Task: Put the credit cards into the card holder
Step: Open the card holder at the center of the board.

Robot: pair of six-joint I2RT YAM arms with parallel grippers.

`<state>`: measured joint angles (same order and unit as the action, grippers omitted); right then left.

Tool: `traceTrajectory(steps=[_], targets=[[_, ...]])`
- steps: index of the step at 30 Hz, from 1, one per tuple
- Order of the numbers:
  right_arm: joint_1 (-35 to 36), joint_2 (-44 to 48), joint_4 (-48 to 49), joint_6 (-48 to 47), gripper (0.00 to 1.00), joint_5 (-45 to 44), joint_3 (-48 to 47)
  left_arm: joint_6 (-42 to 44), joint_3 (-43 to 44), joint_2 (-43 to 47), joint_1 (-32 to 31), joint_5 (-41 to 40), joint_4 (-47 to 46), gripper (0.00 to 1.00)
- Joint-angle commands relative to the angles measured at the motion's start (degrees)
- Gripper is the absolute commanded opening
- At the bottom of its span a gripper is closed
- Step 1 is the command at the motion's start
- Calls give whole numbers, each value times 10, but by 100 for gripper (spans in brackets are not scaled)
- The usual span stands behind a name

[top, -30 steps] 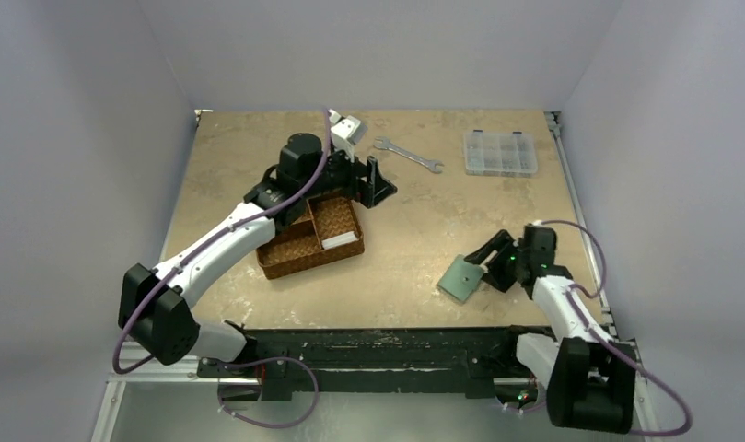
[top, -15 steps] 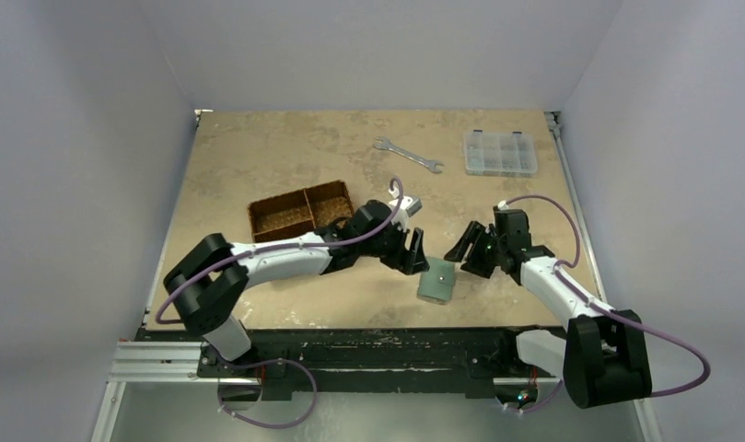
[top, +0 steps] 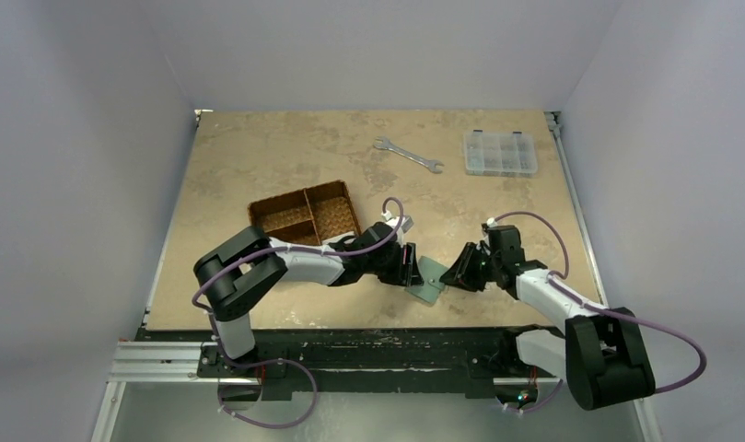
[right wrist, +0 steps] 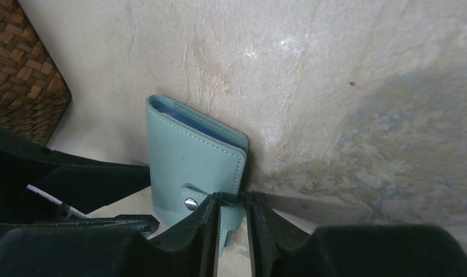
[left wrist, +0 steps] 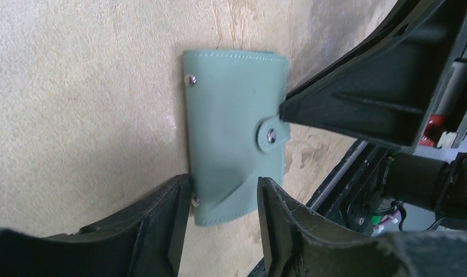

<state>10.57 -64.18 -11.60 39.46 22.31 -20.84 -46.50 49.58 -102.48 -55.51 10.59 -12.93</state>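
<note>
The card holder [top: 430,280], a small mint-green wallet snapped closed, lies near the table's front edge between both grippers. In the left wrist view the card holder [left wrist: 234,127] has its near end between my left gripper's [left wrist: 224,190] fingers; one finger touches its edge by a snap, and the leather is creased there. My right gripper [right wrist: 232,202] is narrowed onto the edge by the strap tab of the card holder [right wrist: 185,156]. From above, the left gripper [top: 412,268] and right gripper [top: 450,276] flank it. A white stack, likely the credit cards, shows in the basket's right front corner.
A brown woven basket [top: 295,192] stands left of centre behind the left arm, and its corner [right wrist: 23,75] shows in the right wrist view. A wrench [top: 407,155] and a clear compartment box [top: 500,152] lie at the back. The black front rail [top: 378,341] runs close by.
The left arm swung from the basket at the back down to the card holder and narrowed its jaws. The right gripper moved left and closed on the card holder, which shifted left.
</note>
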Motion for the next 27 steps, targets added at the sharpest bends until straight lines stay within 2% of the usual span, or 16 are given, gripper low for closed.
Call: traceTrajectory(steps=[1,6,11,15,17,20,24,27], targets=[[8,-26,62,15,26,19,20,-33,6,-24,3,10,-61,49],[10,-69,121,33,17,36,39,-79,2,-47,13,72,-135,41],[17,-79,153,45,16,34,43,-135,-13,-45,19,112,-234,30],[21,-71,149,41,18,18,39,-130,-15,-35,20,103,-243,22],[26,-62,128,18,25,-6,25,-112,-11,-29,23,88,-215,15],[60,-29,48,-7,40,-96,-16,-66,5,-14,26,47,-134,2],[168,2,-44,16,58,-245,-85,-12,18,13,27,0,-68,0],[233,-19,-109,35,63,-354,-139,2,20,28,27,-11,-57,0]])
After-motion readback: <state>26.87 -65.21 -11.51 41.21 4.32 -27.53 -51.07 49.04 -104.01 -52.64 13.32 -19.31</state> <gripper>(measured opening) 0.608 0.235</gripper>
